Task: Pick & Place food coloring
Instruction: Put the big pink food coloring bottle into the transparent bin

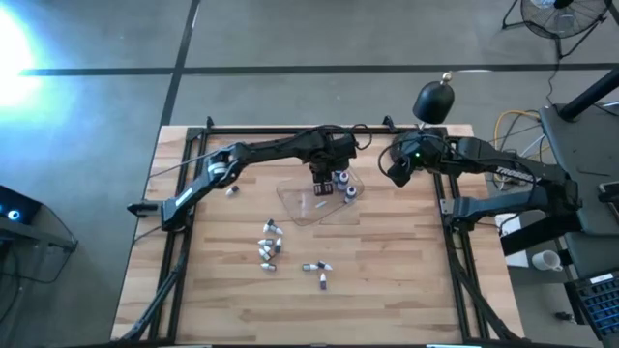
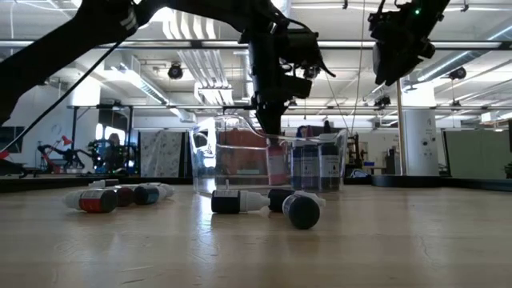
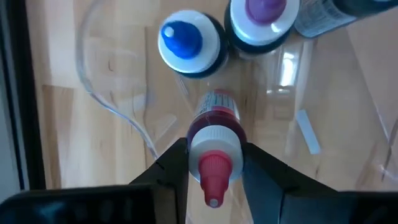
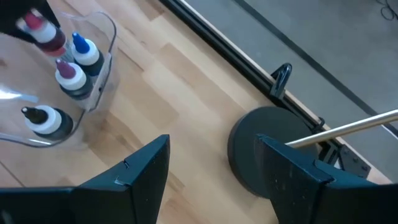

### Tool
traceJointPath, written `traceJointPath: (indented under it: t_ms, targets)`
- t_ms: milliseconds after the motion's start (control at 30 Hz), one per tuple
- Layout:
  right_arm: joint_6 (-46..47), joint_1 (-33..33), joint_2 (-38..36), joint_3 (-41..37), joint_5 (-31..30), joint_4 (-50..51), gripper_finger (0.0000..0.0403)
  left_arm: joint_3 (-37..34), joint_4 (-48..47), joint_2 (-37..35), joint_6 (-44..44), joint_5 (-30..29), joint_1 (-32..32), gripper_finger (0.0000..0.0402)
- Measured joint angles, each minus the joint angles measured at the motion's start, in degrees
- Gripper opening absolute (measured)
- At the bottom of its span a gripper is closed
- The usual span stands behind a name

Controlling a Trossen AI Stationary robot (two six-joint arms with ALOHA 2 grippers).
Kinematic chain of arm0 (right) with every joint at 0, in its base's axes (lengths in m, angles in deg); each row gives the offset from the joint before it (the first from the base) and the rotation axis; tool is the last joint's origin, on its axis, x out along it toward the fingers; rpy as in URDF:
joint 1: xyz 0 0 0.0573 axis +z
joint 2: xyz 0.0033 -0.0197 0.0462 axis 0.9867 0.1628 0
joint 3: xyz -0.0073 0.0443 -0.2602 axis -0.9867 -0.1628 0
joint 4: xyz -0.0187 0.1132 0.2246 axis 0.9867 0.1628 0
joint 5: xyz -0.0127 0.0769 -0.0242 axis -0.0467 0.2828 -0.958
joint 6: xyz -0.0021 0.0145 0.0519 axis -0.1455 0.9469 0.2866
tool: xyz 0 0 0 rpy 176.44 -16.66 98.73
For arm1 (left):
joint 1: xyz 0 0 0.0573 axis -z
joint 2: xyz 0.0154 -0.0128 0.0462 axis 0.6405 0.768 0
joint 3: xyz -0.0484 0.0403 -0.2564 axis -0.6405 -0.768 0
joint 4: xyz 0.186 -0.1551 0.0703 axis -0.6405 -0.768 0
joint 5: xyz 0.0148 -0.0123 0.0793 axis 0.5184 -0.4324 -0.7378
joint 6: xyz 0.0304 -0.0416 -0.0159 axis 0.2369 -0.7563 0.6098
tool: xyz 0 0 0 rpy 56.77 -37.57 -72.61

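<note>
A small red food-coloring bottle with a white collar and red tip (image 3: pixel 214 146) is clamped upright in the left end effector (image 3: pixel 213 171) over the clear plastic tray (image 1: pixel 295 204). The right end effector (image 4: pixel 211 171) hangs open above the worktop (image 1: pixel 387 280).

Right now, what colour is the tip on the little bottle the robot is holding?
Red. The small red-filled bottle with a white cap, held in the left gripper, shows its red tip best in the left wrist view.

Three bottles (image 1: pixel 346 184) in tray (image 1: pixel 300 205)
</note>
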Motion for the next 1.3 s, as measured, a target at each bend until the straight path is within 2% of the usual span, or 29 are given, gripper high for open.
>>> traceJointPath:
  t_ms: [367,1300]
  targets:
    - [0.0,0.0,-0.2,-2.3,0.2,-1.5,0.0228,0.3,0.4,0.2,1.8,-2.9,0.0,0.0101]
    - [-0.4,0.0,0.2,-2.4,0.2,-2.7,0.0228,0.3,2.5,0.1,2.9,-4.2,0.0,0.0113]
